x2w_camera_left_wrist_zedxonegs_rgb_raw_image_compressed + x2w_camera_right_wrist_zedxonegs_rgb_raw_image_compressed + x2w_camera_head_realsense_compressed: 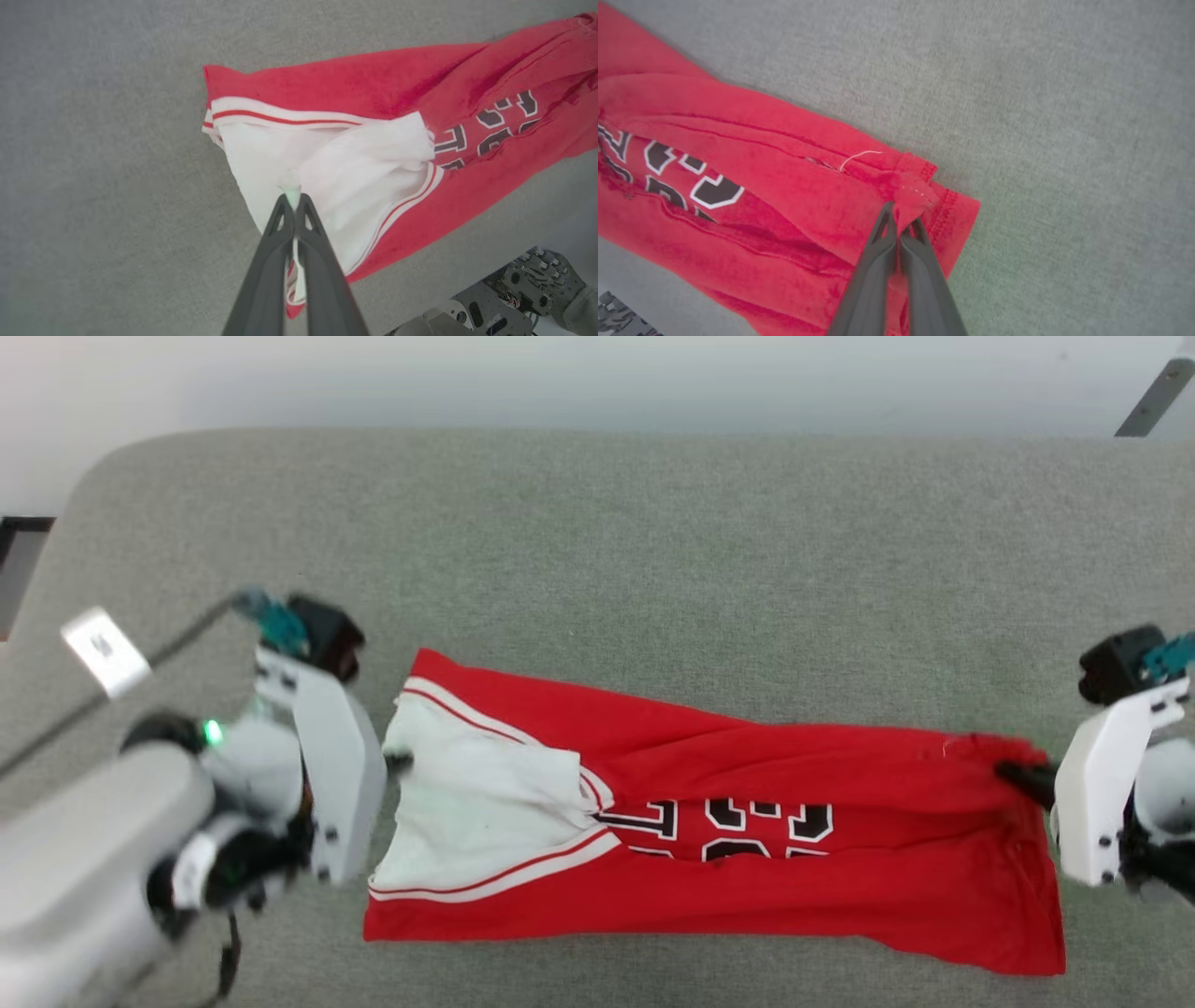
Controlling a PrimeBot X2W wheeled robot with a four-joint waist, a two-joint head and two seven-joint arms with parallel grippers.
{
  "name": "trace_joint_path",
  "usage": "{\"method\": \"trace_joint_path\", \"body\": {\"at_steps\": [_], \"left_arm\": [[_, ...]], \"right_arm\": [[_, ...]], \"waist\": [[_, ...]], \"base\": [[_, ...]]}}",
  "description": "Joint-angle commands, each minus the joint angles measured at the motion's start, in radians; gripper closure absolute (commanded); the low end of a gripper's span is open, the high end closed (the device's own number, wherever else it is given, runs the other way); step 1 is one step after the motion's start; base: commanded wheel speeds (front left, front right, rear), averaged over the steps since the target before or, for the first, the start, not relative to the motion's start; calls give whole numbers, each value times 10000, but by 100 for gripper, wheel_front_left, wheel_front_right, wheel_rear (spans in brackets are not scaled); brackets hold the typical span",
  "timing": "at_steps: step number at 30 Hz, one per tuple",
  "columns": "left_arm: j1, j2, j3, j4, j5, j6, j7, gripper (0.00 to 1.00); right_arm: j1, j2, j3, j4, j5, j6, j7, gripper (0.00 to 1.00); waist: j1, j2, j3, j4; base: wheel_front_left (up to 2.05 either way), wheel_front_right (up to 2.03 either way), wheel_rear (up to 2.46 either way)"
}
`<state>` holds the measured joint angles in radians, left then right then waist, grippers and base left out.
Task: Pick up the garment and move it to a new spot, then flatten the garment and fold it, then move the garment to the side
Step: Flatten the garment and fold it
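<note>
Stretching between both end effectors (400, 763) (1010, 772): garment (747, 887)

The garment (747, 859) is soft, matt red cloth with a slightly fuzzy surface. Its white panel (327, 163) is the same limp fabric, and the black-and-white lettering (810, 821) looks flatter and smoother than the cloth around it. Under it the table (597, 569) has a grey, felt-like covering, dull and faintly rough. The left end effector (293, 198) and right end effector (901, 224) have dark matt plastic fingers (266, 270), and the wrist housing (327, 756) looks like smooth white plastic.
</note>
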<state>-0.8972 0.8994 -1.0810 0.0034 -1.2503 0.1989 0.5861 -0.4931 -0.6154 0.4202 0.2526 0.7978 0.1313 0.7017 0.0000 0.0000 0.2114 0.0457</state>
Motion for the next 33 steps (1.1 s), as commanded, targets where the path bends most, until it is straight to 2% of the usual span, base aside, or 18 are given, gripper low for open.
{"method": "trace_joint_path", "body": {"at_steps": [1, 5, 8, 18, 20, 21, 22, 23, 24, 25, 33], "left_arm": [[302, 84, -51, -138, -104, 141, -55, 100], [961, 96, -245, -384, -349, 364, -145, 100], [1284, -14, -350, -258, -501, 311, -198, 100], [1848, -164, -578, 557, -743, -4, -298, 100], [1900, -262, -564, 688, -775, -80, -393, 82], [1912, -295, -582, 750, -756, -131, -418, 78], [1917, -323, -595, 811, -714, -173, -472, 70], [1929, -365, -573, 873, -690, -227, -562, 52], [1952, -398, -543, 933, -670, -234, -674, 18], [1980, -430, -528, 1006, -650, -236, -754, 0], [2084, -531, -490, 1292, -580, -197, -1089, 0]], "right_arm": [[264, 18, -41, -61, 20, -10, 109, 100], [673, 60, -68, -194, 145, -10, 643, 100], [850, 95, -25, -299, 133, -10, 982, 100], [1183, 74, 233, -141, -126, -11, 1108, 100], [1225, 97, 205, -23, -155, -11, 1052, 100], [1224, 123, 188, 23, -167, -11, 1013, 95], [1205, 145, 175, 67, -189, -11, 979, 75], [1202, 153, 164, 108, -214, -11, 925, 64], [1213, 169, 151, 134, -250, -11, 877, 40], [1222, 195, 147, 178, -274, -11, 843, 0], [1301, 347, 16, 201, -366, -9, 799, 0]], "waist": [[0, 0, -71, 30], [0, 0, -117, 0], [0, 0, -141, -36], [0, 0, -406, -97], [0, 0, -479, -66], [0, 0, -513, -54], [0, 0, -549, -44], [0, 0, -588, -35], [0, 0, -624, -27], [0, 0, -664, -20], [0, 0, -1104, -10]], "base": [[0, 0, 0], [0, 0, 0], [0, 0, 0], [0, 0, 0], [0, 0, 0], [0, 0, 0], [0, 0, 0], [0, 0, 0], [0, 0, 0], [0, 0, 0], [0, 0, 0]]}}
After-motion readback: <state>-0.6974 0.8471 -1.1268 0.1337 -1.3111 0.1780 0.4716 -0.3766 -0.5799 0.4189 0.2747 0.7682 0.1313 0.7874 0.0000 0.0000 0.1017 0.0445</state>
